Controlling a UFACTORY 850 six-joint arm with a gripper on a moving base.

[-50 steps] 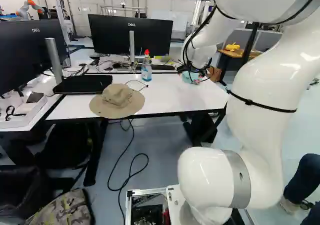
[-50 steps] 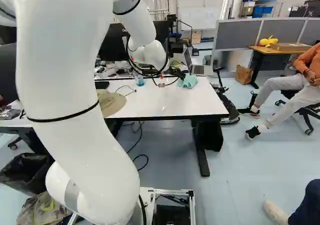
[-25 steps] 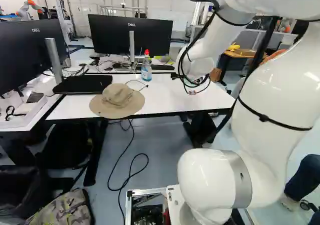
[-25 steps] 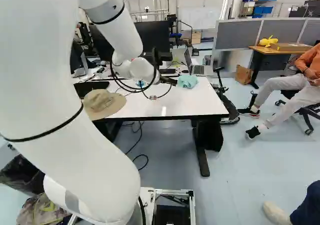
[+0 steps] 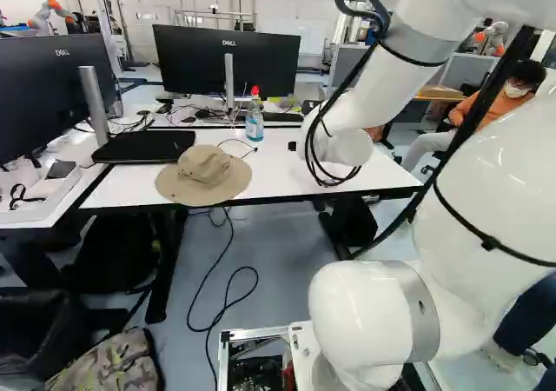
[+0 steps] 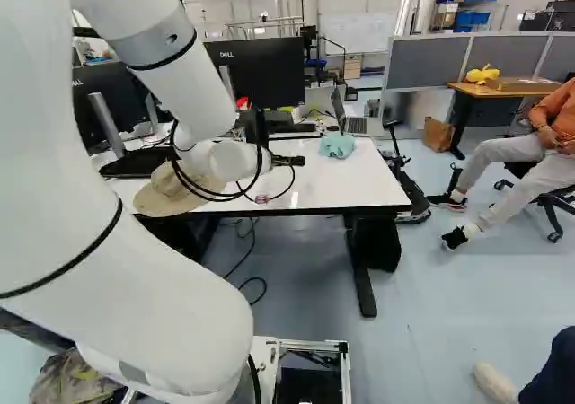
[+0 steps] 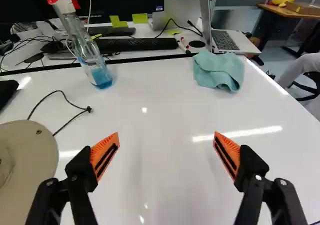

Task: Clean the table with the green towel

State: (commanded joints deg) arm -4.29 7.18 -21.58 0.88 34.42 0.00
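Claw (image 6: 299, 161) spread wide, grn towel (image 7: 219, 71) ahead on tbl (image 7: 160, 105).

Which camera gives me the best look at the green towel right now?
The wrist view: there the green towel appears largest and uncovered, crumpled on the table ahead of the open gripper. The right base view shows it too, but smaller. The left base view doesn't show it; the arm likely blocks it.
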